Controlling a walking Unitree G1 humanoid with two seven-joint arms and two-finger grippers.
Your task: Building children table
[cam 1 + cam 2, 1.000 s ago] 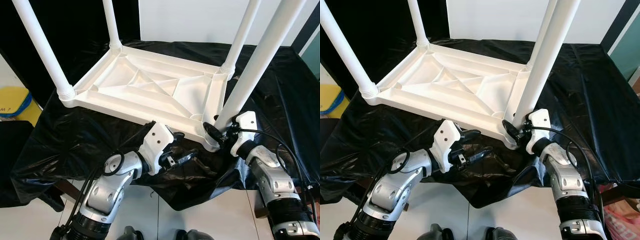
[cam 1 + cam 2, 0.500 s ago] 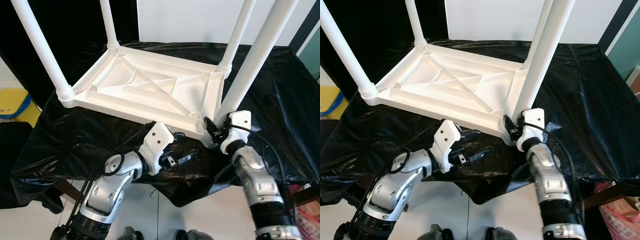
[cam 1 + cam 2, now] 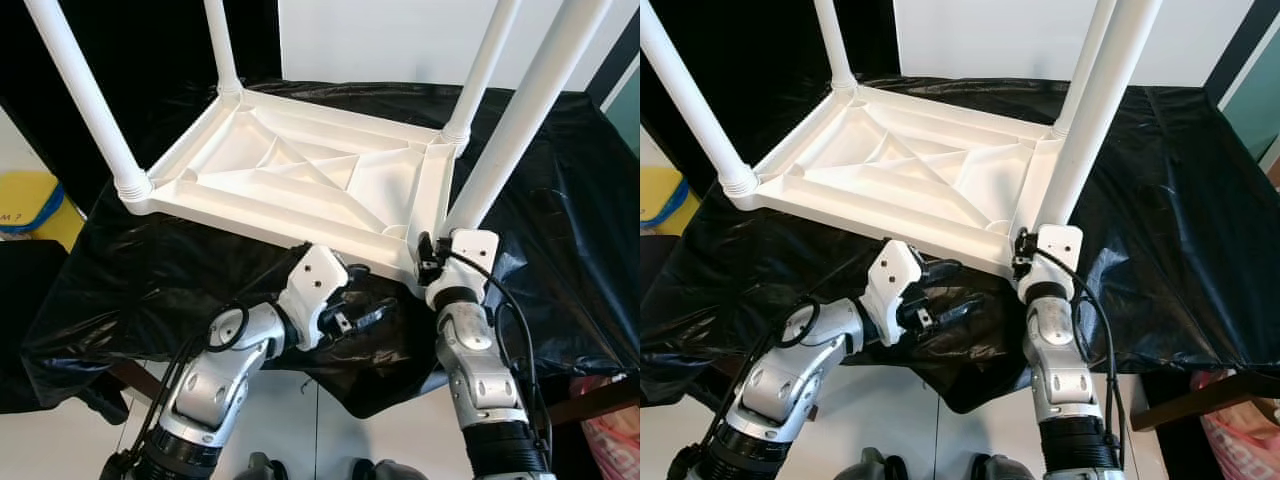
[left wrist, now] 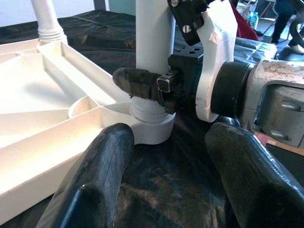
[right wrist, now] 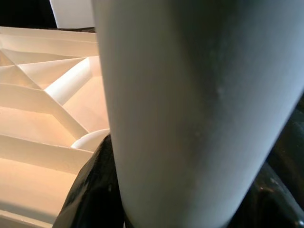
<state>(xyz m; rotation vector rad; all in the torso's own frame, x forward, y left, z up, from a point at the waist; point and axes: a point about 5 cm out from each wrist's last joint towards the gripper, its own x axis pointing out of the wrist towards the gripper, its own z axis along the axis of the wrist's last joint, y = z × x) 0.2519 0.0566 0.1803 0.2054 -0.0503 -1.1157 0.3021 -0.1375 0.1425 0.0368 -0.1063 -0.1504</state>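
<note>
Lying upside down on a black sheet (image 3: 560,200), with ribbed underside facing up: a white plastic table (image 3: 300,175), all four round legs pointing upward from the corners. Rising from the corner nearest the robot's right arm, the near right leg (image 3: 520,110), seated in its socket at the table's edge.

Clamping the base of that leg just above the socket: the right gripper (image 4: 152,85), one black finger (image 4: 137,84) wrapping across the front of the white tube, the jaws pinching the leg between them. Pressing close against the leg in the right wrist view, with black finger surfaces at both sides of the tube.

Hovering just off the table's near long edge, beside the same corner: the left gripper (image 3: 362,305), jaws spread wide and gripping nothing, both thick black fingers (image 4: 102,171) poised low over the crinkled sheet and aimed toward the clamped leg.

Standing at the table's far side, the other right-hand leg (image 3: 483,65); at the left corners, two more legs, the near one (image 3: 85,95) ending in a ribbed collar at the socket. Draping over the support beneath the table, the black sheet, hanging down toward a pale floor (image 3: 60,445). Sitting left of the table, beyond the sheet's edge: a yellow object with a blue band (image 3: 28,205).
</note>
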